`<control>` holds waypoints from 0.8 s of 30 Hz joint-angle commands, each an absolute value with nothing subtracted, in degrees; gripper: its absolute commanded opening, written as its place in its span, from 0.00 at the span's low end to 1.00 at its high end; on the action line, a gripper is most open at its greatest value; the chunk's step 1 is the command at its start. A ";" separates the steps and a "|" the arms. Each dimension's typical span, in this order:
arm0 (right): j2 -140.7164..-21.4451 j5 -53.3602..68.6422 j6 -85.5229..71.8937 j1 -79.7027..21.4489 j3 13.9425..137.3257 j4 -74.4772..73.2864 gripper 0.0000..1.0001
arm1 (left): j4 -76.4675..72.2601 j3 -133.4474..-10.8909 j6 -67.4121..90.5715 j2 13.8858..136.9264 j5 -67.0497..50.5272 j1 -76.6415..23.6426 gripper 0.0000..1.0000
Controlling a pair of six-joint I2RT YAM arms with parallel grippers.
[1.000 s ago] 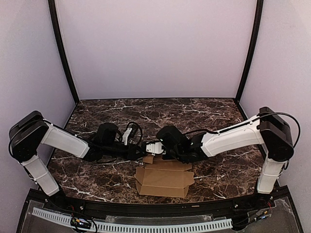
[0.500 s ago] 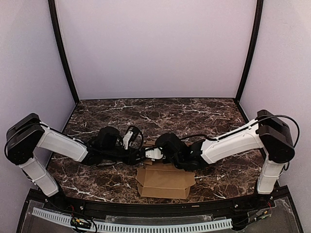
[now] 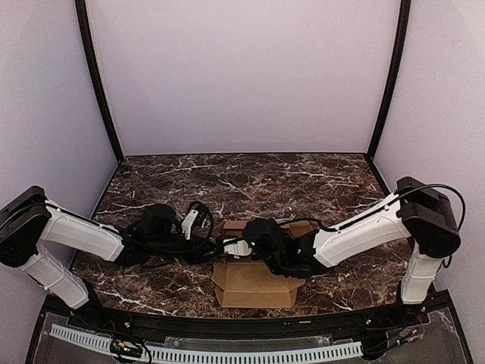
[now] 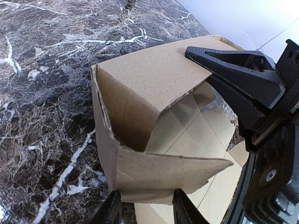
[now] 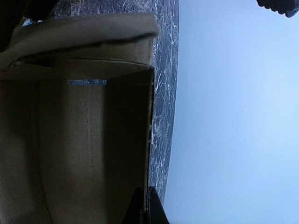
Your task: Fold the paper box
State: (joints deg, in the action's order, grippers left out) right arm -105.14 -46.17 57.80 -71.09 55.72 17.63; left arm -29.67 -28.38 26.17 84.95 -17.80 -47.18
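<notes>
The paper box (image 3: 254,284) is found on the dark marble table (image 3: 250,178), near its front edge and about midway between the 2 arm bases, and it is only partly folded. In the overhead view its near part is seen lying flat with small tabs at the sides. Its far part is covered by the left gripper (image 3: 212,249) and the right gripper (image 3: 227,244), which are placed tip to tip over it. From the left wrist camera the paper box (image 4: 140,79) is shown with 2 sides raised into an upright corner. 1 flap is bent inward over the top and the inside is left open, so that the flat floor panel can be seen beyond. The left gripper (image 4: 145,210) is held low at the nearer side, its 2 fingers (image 4: 112,212) set apart with the bottom edge of that side between them. Whether the cardboard is actually squeezed cannot be told. The right gripper (image 4: 192,50) is seen with its fingers closed on the edge of the bent top flap, 1 on each side of the cardboard. In the right wrist view the same right gripper (image 5: 145,198) is closed on a straight cardboard edge of the paper box (image 5: 70,140). The table (image 5: 163,93) and a pale backdrop (image 5: 233,116) are shown beyond it.
</notes>
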 commanded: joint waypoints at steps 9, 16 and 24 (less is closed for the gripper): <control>-106.92 -48.64 58.56 -72.79 55.31 19.98 0.00 | -32.28 -25.41 27.37 83.69 -17.87 -47.92 0.37; -107.59 -50.71 60.37 -73.99 53.50 23.85 0.00 | -33.67 -26.74 27.68 86.39 -17.34 -49.56 0.36; -108.01 -52.95 62.51 -75.63 51.35 28.90 0.00 | -33.81 -27.04 27.47 86.58 -15.57 -50.63 0.35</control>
State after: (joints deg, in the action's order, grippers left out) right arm -106.78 -50.89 60.84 -74.28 53.21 24.12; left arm -32.91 -26.33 27.49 86.59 -16.99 -50.06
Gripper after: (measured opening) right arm 0.007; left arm 0.357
